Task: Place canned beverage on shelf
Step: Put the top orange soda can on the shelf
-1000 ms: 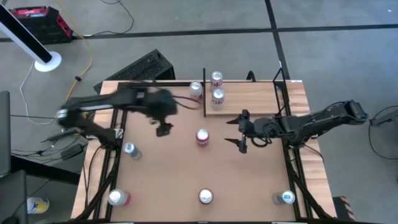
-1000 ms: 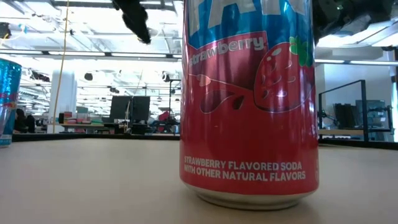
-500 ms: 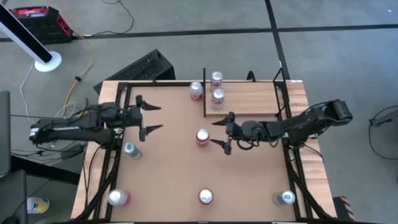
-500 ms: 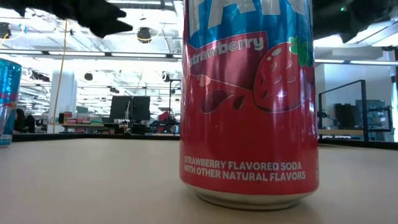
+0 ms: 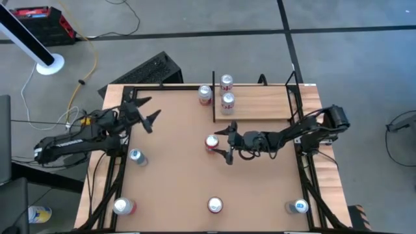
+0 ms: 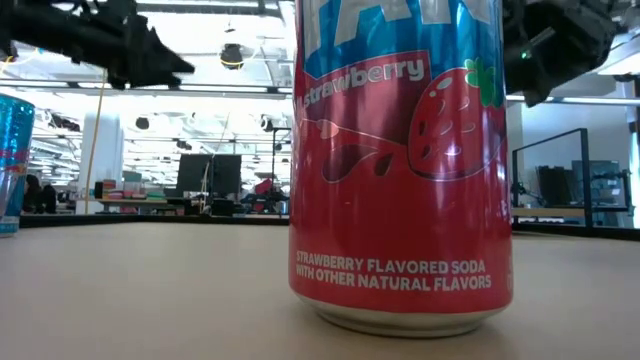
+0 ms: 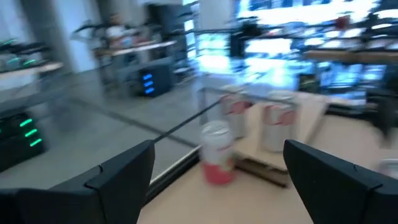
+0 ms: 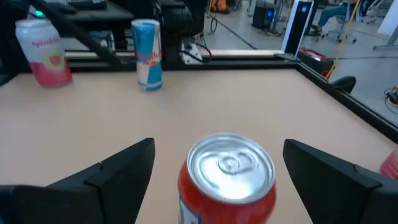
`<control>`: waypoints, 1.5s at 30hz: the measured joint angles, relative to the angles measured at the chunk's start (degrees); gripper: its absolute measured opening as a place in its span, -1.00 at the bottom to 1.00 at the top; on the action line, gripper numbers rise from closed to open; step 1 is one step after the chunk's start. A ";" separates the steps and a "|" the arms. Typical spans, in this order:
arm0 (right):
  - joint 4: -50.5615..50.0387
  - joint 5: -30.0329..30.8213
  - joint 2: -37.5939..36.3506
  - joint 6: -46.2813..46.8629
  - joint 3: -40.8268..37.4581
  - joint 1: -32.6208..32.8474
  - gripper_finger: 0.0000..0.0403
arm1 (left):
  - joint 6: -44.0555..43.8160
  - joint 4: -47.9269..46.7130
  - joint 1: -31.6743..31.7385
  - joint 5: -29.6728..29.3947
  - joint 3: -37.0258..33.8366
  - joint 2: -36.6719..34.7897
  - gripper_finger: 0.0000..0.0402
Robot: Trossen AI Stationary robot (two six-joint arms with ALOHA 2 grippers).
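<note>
From overhead I have the right gripper (image 5: 225,142) reaching in toward the middle of the table (image 5: 175,182), its jaws spread wide and lined up on the red can (image 5: 211,143) standing upright there. Through the right wrist camera that can (image 8: 227,177) sits between my two fingers (image 8: 118,171), silver top facing up, with a gap on either side, so nothing is pinched. Beyond it in that view I see a slim blue can (image 8: 147,55) and a pink-and-white can (image 8: 43,51), both upright and well apart from the gripper. The left gripper (image 5: 144,114) hangs near the left side of the table, jaws spread too and holding nothing. The shelf (image 5: 260,104), a pale wood board with thin black posts, lies along the far right part of the table. One can (image 5: 227,101) stands on its left end, a second (image 5: 225,82) stands at its far edge, though I cannot tell if that one is on the board, and a third (image 5: 205,95) stands on the table just beside the post. Along the near edge I count three more cans: left (image 5: 121,207), middle (image 5: 214,205) and right (image 5: 299,207). The low camera is filled by a strawberry soda can (image 6: 400,160) standing upright right in front of it.
</note>
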 joint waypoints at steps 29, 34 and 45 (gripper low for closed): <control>-10.47 -0.42 2.28 2.81 3.95 -2.27 0.61 | -2.03 -6.63 8.70 -2.38 -1.40 0.24 0.70; -21.65 -5.71 -8.10 -0.38 4.00 -3.06 0.61 | -2.55 -6.45 8.70 -5.77 -1.40 0.24 0.70; -58.52 -6.58 -34.69 -7.01 4.04 -11.02 0.61 | -4.06 -6.33 8.68 -5.73 -1.40 0.24 0.70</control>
